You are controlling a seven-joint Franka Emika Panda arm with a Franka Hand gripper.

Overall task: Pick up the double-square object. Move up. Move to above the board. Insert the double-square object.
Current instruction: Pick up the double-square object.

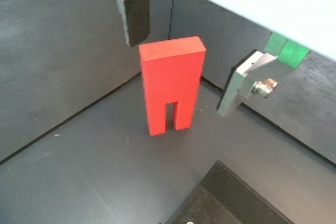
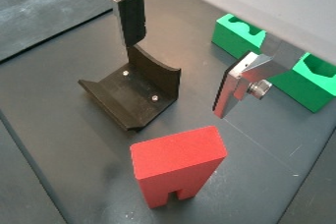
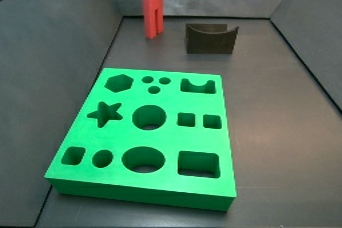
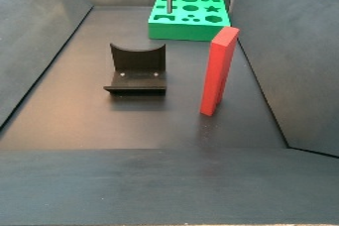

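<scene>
1. I can read no brand, label or writing on anything in my four views.
2. The gripper (image 1: 184, 56) is wide open and empty: in both wrist views its two silver fingers (image 2: 132, 17) stand well apart with nothing between them.
3. The double-square object (image 1: 171, 83) stands upright on the dark floor, apart from both fingers, its slotted end down.
4. In a side view the double-square object (image 4: 219, 69) stands just beside the dark notched block (image 4: 137, 69), and the board (image 4: 189, 19) lies well beyond them, with the finger tips showing above it.
5. Only a side view shows the board (image 3: 100, 147) whole, with its star, hexagon, circle and square cut-outs; there I see no gripper.
</scene>
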